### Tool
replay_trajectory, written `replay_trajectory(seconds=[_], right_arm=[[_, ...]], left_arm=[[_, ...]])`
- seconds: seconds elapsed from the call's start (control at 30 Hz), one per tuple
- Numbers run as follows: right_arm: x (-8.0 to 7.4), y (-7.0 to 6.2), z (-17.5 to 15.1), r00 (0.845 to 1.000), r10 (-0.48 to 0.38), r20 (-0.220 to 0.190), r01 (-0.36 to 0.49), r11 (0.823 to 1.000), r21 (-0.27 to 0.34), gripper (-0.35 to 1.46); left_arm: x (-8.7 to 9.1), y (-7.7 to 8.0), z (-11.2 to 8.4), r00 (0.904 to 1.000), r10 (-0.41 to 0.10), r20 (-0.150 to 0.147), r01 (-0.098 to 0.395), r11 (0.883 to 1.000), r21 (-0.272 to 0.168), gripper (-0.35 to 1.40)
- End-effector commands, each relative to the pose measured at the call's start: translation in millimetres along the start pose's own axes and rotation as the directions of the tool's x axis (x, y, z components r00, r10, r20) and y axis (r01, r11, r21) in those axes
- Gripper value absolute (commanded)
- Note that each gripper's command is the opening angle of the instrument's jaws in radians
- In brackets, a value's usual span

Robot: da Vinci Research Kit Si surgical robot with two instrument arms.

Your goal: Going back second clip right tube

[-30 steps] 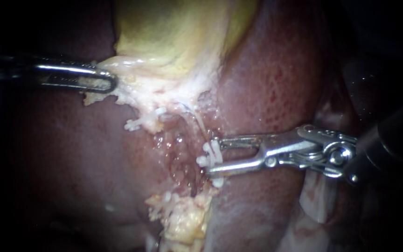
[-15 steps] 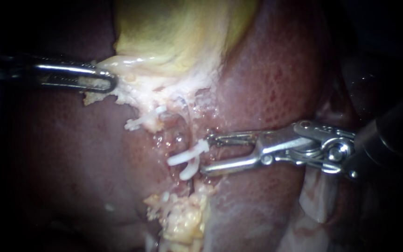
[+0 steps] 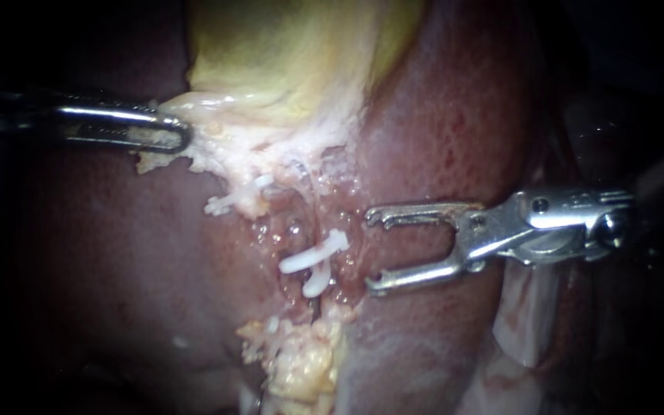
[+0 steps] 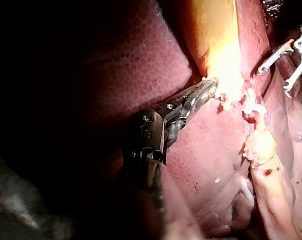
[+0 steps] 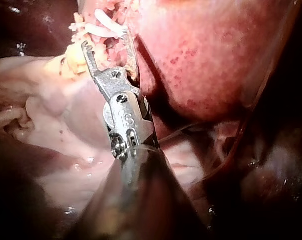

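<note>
A white clip (image 3: 313,261) sits across the tube in the wet groove between the liver lobes, with its two legs splayed. My right instrument (image 3: 374,250) stands just right of it, jaws open and empty, clear of the clip. In the right wrist view the same clip (image 5: 108,25) lies just ahead of the open jaws of the right instrument (image 5: 108,45). Another white clip (image 3: 236,196) sits higher and to the left. My left instrument (image 3: 174,132) is shut on the pale edge of the gallbladder (image 3: 270,69); the left wrist view shows this left instrument (image 4: 207,90) grip.
Dark red liver (image 3: 455,138) flanks the groove on both sides. A lump of yellow fat (image 3: 301,361) lies below the clip. In the left wrist view the right instrument (image 4: 286,62) shows beyond the clip (image 4: 253,106). Pale loose tissue (image 5: 45,105) lies beside the right shaft.
One second ago the clip sat between the right instrument's jaws. They let it go onto the tube, and the instrument has drawn back to the right with jaws open. The left instrument held still.
</note>
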Motion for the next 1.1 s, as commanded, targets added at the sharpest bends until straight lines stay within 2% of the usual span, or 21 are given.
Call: replay_trajectory(seconds=[0.03,0.27,0.5,0.73,1.1], right_arm=[[0.3,-0.1,-0.4,1.000,-0.016,0.013,0.016,1.000,-0.001,0.50],[1.5,-0.3,-2.7,0.999,-0.048,0.022,0.049,0.999,-0.009,0.50],[1.4,-0.3,-3.7,0.998,-0.054,0.021,0.054,0.999,-0.005,0.50],[1.3,-0.4,-3.8,0.998,-0.054,0.021,0.055,0.999,-0.005,0.50],[1.1,-0.4,-3.9,0.998,-0.056,0.021,0.056,0.998,-0.004,0.50]], left_arm=[[0.0,0.0,0.0,1.0000,0.000,0.000,0.000,1.000,0.000,-0.35],[0.0,0.0,0.0,1.0000,0.000,0.000,0.000,1.000,0.000,-0.35],[0.0,0.0,0.2,1.0000,0.000,-0.001,0.000,1.000,0.001,-0.35],[-0.4,0.1,2.2,1.0000,0.003,-0.006,-0.003,1.000,0.015,-0.35],[-1.6,-1.0,5.6,0.9999,0.011,-0.003,-0.011,1.000,0.005,-0.35]])
